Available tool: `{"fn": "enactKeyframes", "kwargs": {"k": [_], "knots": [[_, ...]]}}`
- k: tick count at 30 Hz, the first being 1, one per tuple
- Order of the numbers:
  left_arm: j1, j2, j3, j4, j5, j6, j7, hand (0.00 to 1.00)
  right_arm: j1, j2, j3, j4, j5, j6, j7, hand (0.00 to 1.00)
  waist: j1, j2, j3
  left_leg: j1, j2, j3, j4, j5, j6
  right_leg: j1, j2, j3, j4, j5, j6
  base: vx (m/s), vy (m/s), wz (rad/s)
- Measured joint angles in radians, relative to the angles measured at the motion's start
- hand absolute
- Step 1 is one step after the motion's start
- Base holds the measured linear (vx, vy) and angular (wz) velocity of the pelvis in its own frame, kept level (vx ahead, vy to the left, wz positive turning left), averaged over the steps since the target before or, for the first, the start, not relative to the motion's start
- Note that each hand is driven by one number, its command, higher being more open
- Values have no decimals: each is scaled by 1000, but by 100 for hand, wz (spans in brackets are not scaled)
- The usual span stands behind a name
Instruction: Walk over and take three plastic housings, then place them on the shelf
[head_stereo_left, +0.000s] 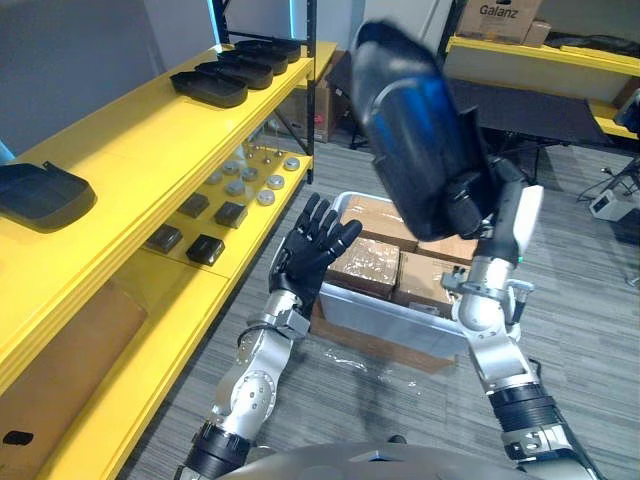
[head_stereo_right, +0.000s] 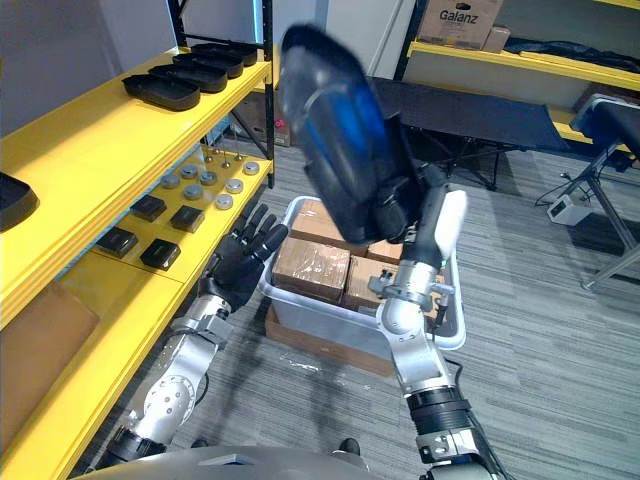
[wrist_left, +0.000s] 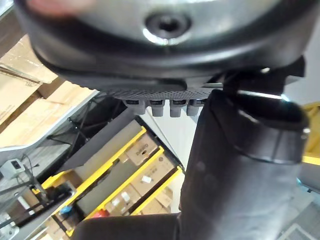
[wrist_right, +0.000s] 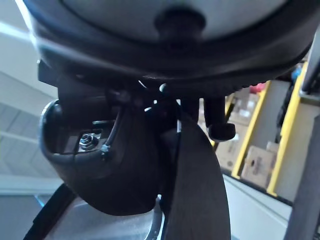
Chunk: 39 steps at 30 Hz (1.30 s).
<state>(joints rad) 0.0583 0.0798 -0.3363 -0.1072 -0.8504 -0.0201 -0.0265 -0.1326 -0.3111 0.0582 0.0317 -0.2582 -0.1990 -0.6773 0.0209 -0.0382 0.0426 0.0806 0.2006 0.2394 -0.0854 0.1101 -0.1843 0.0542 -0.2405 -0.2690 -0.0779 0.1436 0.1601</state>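
Right hand (head_stereo_left: 472, 208) has its fingers curled round the lower edge of a black plastic housing (head_stereo_left: 408, 125). It's holding it up high and tilted, close to the head camera, well above everything else. Left hand (head_stereo_left: 312, 245) is holding nothing, fingers straight and fanned out, up by the left side of a grey bin (head_stereo_left: 395, 322). Can't tell if it's touching.

The bin is packed with taped cardboard boxes (head_stereo_left: 365, 265) and sits on a grey striped floor (head_stereo_left: 585, 300). Along the robot's left runs the yellow shelf (head_stereo_left: 130, 140). One lone housing (head_stereo_left: 40, 195) lies on the top level near the camera, and a row of housings (head_stereo_left: 235, 65) sits at the far end. The level below holds small dark blocks (head_stereo_left: 205, 248) and round metal parts (head_stereo_left: 240, 180).

The left wrist view looks past the hand to far yellow racks (wrist_left: 150, 165) stacked with cartons (wrist_left: 140, 149). The right wrist view is so close and dark that I can't sort hand from housing.
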Motion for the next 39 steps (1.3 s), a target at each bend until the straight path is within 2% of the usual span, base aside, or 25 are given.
{"fn": "enactKeyframes", "kwargs": {"k": [3, 12, 24, 39], "knots": [[0, 0, -4, 0, 1, 9, -34, 100, 1, 1, -3, 1, 0, -8, 36, 0, -2, 2, -1, 0, 0, 1, 0, 0, 0, -1, 0, 1, 0, 0, 0, 0, 0, 0], [0, -1, 8, 0, 2, 20, -36, 100, 18, 23, 3, 3, -10, -38, 121, 0, -2, 3, -1, -1, 0, 1, 0, 0, 0, -2, 0, 1, 0, 0, 0, 0, 0, 0], [-5, -5, 19, 0, 2, 20, -24, 100, 51, 89, 84, 14, -10, -38, 172, 0, -11, 17, -10, -3, 0, 1, 0, 0, 0, -5, 0, 1, 0, 0, 0, 0, 0, 0], [-38, -29, 14, 0, 6, 20, 5, 100, 67, 130, 182, 57, -9, -38, 221, 0, -23, 18, -11, -4, 0, 3, 0, 0, 0, -8, 0, 2, 0, -1, -1, 0, 0, 0]]}}
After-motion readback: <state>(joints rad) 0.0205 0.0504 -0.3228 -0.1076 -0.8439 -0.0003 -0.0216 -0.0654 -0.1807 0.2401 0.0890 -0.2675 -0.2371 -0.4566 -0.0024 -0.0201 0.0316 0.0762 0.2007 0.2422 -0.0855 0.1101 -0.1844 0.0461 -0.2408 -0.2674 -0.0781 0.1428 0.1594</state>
